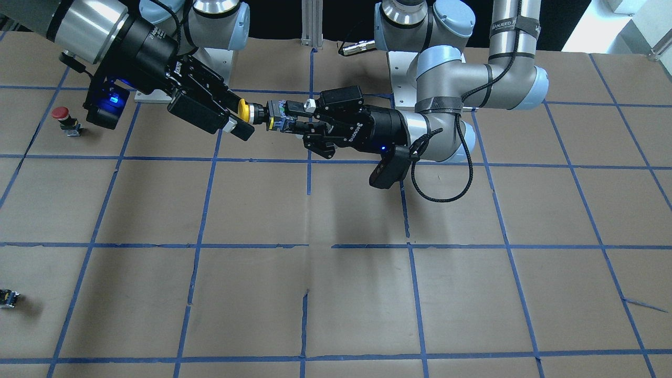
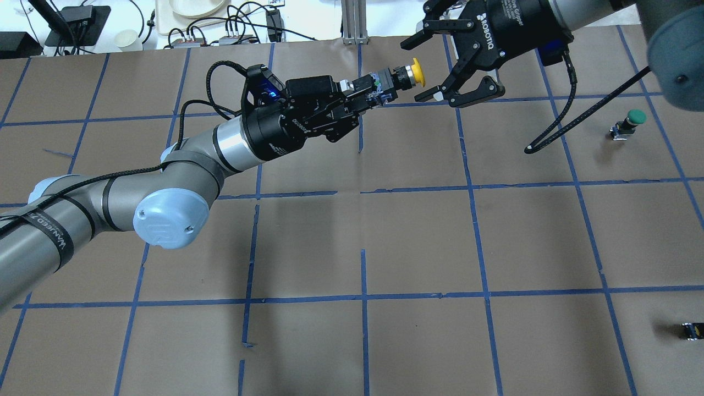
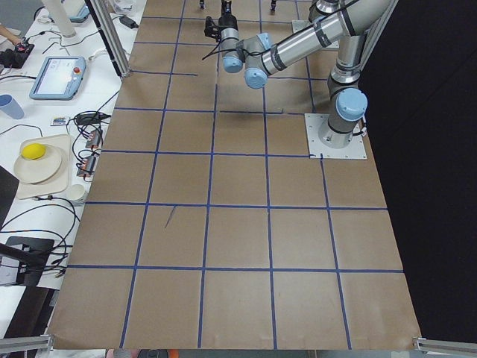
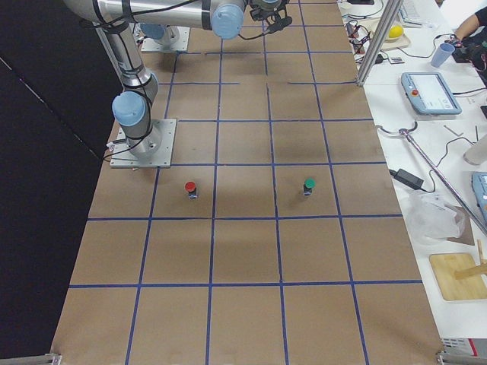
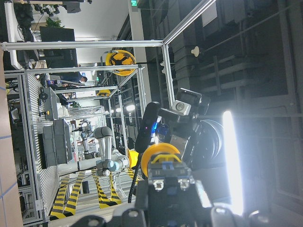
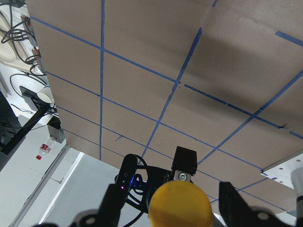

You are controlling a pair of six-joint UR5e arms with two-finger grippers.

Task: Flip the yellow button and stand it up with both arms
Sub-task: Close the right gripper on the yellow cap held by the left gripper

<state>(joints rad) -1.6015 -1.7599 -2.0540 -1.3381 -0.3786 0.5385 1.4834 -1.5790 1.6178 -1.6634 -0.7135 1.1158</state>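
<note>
The yellow button is held level in the air over the table's far side. My left gripper is shut on its black-and-grey body, and the yellow cap points at the right gripper. In the overhead view the button sticks out past the left gripper. My right gripper is open, its two fingers spread on either side of the cap and apart from it. The right wrist view shows the cap centred between the fingers. The left wrist view shows the button end-on.
A red-capped button stands on the table below the right arm. A green-capped button stands at the right. In the overhead view only the red-capped button's body shows, at the right edge. The brown table carries a blue tape grid.
</note>
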